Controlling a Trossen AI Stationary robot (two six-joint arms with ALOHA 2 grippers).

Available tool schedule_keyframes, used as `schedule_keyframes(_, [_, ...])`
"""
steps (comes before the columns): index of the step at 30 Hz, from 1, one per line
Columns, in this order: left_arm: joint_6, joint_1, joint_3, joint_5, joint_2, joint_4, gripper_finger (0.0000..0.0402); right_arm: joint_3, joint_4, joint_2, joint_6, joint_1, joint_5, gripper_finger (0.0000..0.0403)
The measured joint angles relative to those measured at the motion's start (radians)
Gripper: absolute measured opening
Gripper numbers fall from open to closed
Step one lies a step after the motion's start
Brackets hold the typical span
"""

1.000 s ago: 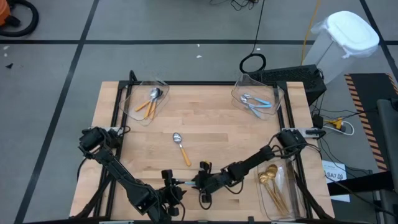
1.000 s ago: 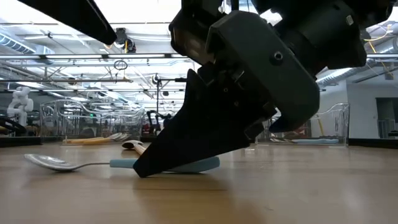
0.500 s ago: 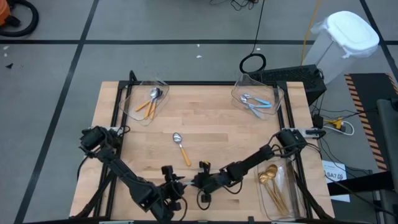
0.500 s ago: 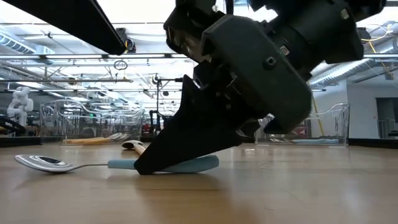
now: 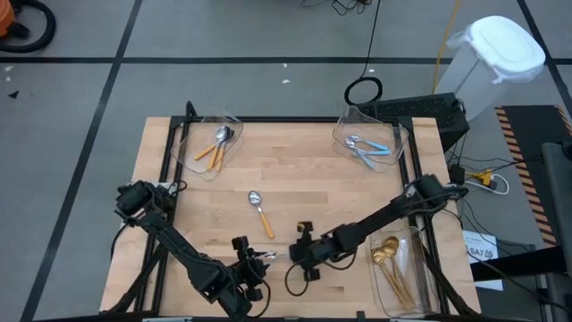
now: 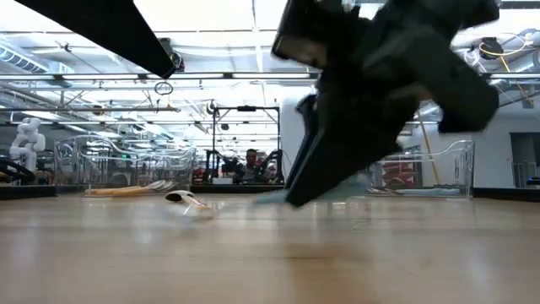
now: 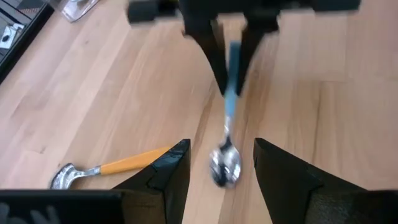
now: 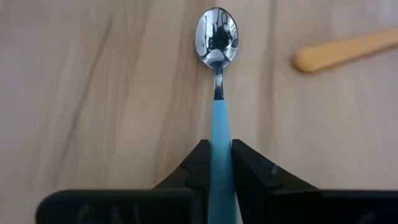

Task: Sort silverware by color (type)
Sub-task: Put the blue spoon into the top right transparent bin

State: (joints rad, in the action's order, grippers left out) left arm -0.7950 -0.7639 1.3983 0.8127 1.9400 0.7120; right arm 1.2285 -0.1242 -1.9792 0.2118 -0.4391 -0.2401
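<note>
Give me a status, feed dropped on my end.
Right gripper shut on blue-handled spoon, lifted off table. Left gripper open, empty, near front edge. Orange-handled spoon loose mid-table. Nothing blocking.

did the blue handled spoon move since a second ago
Yes. The right hand, shut on the blue-handled spoon, has carried it toward the bin of blue-handled spoons, judged against the orange-handled spoon lying mid-table.

Shiny spoon, smooth wood

My right hand (image 8: pixel 217 163) is dark matt plastic, and the blue-handled spoon (image 8: pixel 217 62) has a glossy metal bowl like a mirror. The bench (image 5: pixel 295 170) is pale smooth wood with fine grain lines. The bins (image 5: pixel 371 134) are clear plastic.
</note>
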Motion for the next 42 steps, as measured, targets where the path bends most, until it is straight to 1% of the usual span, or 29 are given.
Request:
schedule_keyframes(3, [-0.001,0.000,0.000,0.004,0.000,-0.004,0.0175,0.001,-0.107,0.062,0.001,-0.012,-0.049,0.0038])
schedule_keyframes(9, [0.008,-0.002,0.000,0.034,0.000,-0.003,0.0175,0.001,-0.256,0.187,0.007,-0.035,-0.122,0.0038])
schedule_keyframes(15, [0.008,-0.002,0.000,0.034,0.000,-0.005,0.0175,0.002,-0.441,0.332,0.017,-0.035,-0.258,0.0038])
schedule_keyframes(21, [-0.018,-0.002,0.000,0.053,0.000,-0.019,0.0175,0.003,-0.712,0.478,0.117,-0.028,-0.428,0.0038])
schedule_keyframes(25, [-0.019,-0.002,0.000,0.053,0.000,-0.019,0.0175,0.003,-0.885,0.565,0.207,-0.020,-0.496,0.0038])
schedule_keyframes(28, [-0.020,-0.002,0.000,0.053,0.000,-0.020,0.0175,0.003,-0.983,0.621,0.265,-0.019,-0.526,0.0038])
schedule_keyframes(31, [-0.020,-0.002,0.000,0.054,0.000,-0.022,0.0175,0.003,-1.041,0.670,0.299,-0.020,-0.539,0.0038])
schedule_keyframes(38, [-0.020,0.001,0.000,0.054,0.000,-0.022,0.0175,-0.005,-1.084,0.754,0.302,-0.037,-0.546,0.0038])
schedule_keyframes(42, [-0.019,0.007,0.000,0.054,0.000,-0.022,0.0175,-0.080,-1.079,0.827,0.310,-0.037,-0.542,0.0038])
